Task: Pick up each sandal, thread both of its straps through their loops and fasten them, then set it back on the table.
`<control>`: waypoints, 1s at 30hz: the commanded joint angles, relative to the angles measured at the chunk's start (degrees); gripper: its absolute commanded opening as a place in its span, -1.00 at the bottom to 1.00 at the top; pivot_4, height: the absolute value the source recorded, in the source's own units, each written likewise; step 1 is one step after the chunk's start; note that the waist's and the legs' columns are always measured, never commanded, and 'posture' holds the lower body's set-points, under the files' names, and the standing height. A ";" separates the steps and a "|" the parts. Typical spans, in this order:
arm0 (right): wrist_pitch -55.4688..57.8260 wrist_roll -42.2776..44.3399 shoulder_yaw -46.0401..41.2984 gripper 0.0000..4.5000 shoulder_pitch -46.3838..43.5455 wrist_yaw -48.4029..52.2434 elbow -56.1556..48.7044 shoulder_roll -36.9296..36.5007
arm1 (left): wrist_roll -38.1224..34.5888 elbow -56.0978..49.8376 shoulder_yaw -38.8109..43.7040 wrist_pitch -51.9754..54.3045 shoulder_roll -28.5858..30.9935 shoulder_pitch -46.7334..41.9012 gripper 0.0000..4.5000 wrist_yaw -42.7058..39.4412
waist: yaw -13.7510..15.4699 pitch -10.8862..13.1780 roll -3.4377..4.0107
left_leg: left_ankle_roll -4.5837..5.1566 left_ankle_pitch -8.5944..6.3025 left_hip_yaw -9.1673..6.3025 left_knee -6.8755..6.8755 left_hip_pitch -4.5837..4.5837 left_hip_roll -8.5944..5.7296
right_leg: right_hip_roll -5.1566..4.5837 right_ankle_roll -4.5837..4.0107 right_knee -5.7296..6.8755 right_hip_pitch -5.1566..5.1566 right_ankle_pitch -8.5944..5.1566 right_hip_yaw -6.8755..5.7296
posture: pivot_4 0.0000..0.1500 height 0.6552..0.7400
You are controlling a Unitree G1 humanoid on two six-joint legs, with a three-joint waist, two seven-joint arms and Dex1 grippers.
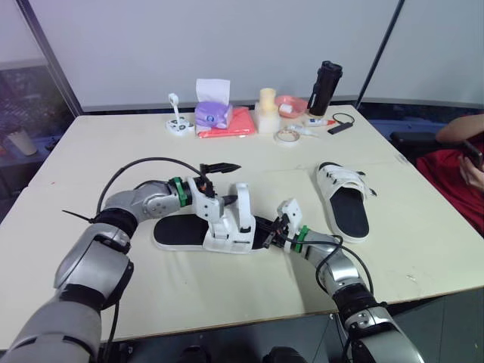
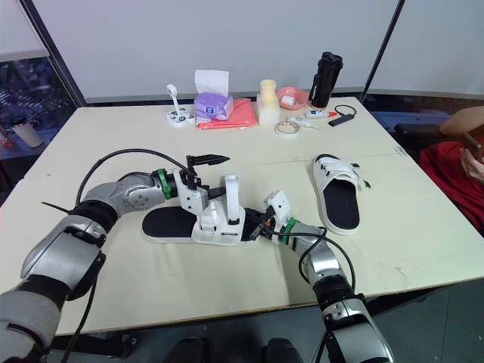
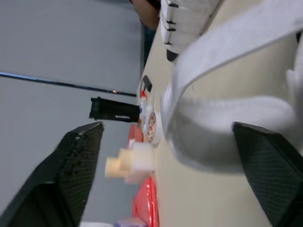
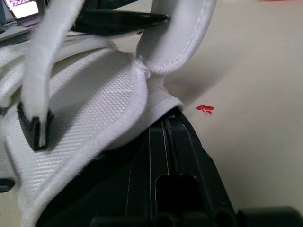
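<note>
The cream table (image 1: 91, 151) carries a purple tissue box (image 1: 212, 113) near its far edge. A red cloth (image 1: 238, 122) touches the box's right side, and a black bottle (image 1: 325, 87) stands farther right. A white sandal (image 1: 181, 231) lies well in front of the box, and a second sandal (image 1: 349, 208) lies in front and far right of it.

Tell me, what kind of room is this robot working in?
Probably an office or lab workroom: a pale table set against plain partition walls, everyday clutter along its far edge (tissue box, tape roll, black bottle), and a person at the right.
</note>
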 commanded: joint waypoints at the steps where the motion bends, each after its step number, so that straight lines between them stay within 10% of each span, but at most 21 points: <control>1: 3.90 -5.34 0.80 -1.00 3.96 -5.01 12.42 -1.68 | -10.14 -0.78 3.42 1.10 1.36 0.87 0.98 -9.97 | -0.02 0.00 0.01 | 0.00 0.00 0.00 0.00 0.00 0.00 | 0.00 -0.01 0.00 0.00 0.00 0.00 | 1.00 1.00; 8: 3.36 -5.30 1.06 -1.00 3.31 -4.95 13.38 -1.33 | -48.18 -31.17 12.17 43.20 2.02 13.06 0.98 -46.27 | -0.30 0.03 0.09 | 0.00 0.00 -0.02 -0.01 0.01 0.08 | -0.03 -0.20 0.07 0.01 -0.08 -0.01 | 1.00 1.00; 15: 3.07 -5.21 1.45 -1.00 2.43 -4.67 14.48 -1.28 | -74.81 -64.63 17.54 96.74 7.59 22.60 0.98 -52.05 | -0.51 0.01 0.12 | 0.00 0.00 -0.30 0.00 0.08 0.15 | -0.06 -0.26 0.08 0.12 -0.11 0.10 | 1.00 1.00; 30: 2.96 -5.01 1.38 -1.00 2.22 -5.04 14.97 -1.23 | -74.87 -71.65 14.92 113.06 0.39 25.35 0.98 -46.21 | -0.39 0.00 0.11 | -0.20 -0.12 -0.45 0.00 0.08 0.30 | -0.37 -0.68 -0.05 -0.09 -0.27 0.19 | 1.00 1.00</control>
